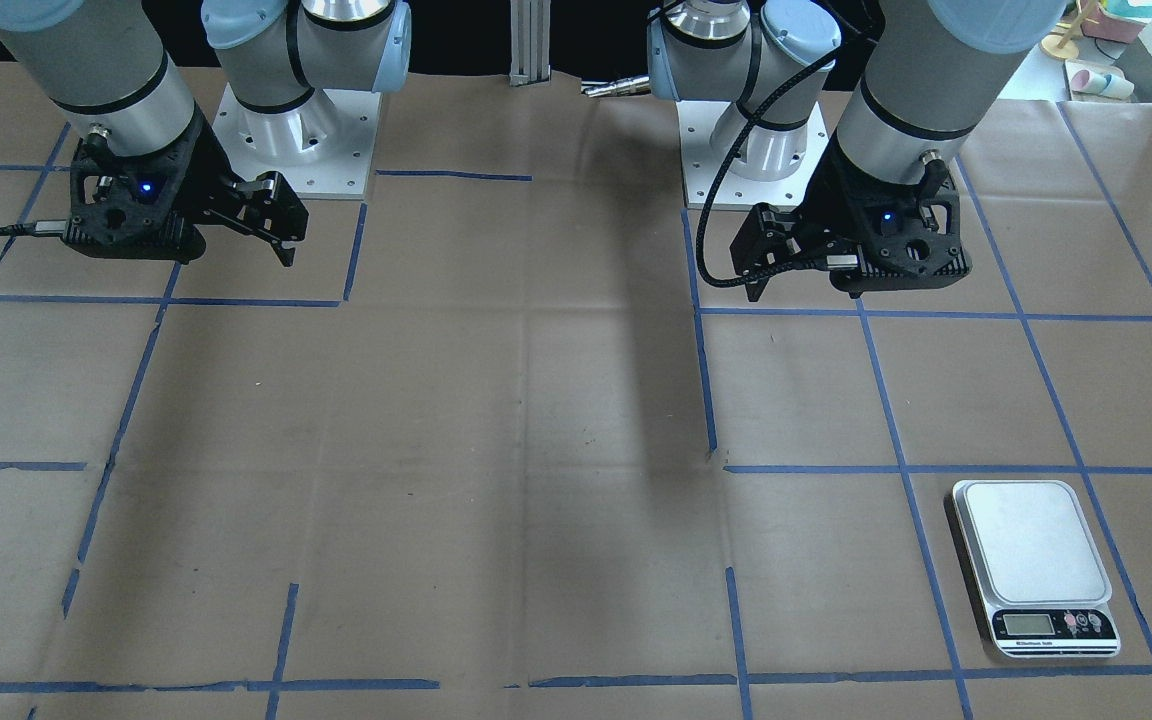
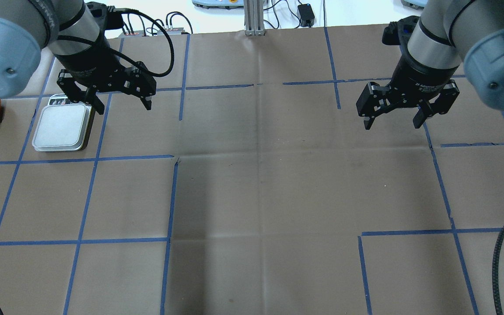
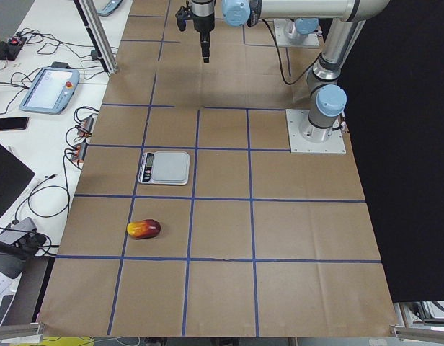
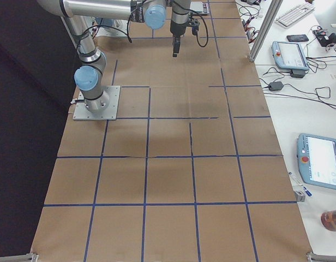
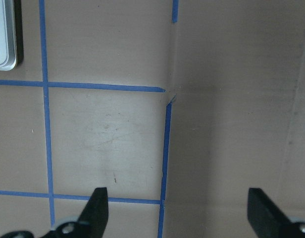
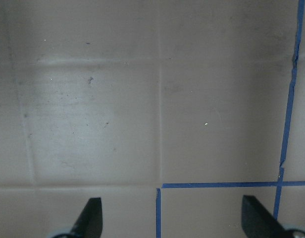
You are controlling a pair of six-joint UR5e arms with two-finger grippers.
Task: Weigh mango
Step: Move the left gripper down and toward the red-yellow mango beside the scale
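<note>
We find the mango (image 3: 143,228) lying alone on the desk (image 2: 256,197), toward its far-left corner. The scale (image 2: 63,127) sits near it, further from the left edge. Our left gripper (image 2: 124,105) hangs spread wide just beside the scale; our right gripper (image 2: 392,124) hangs equally spread toward the right edge.

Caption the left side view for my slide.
Mango lies apart from the bare scale, not yet weighed.

Mango (image 3: 143,228) left of scale (image 3: 164,166), slightly apart
</note>
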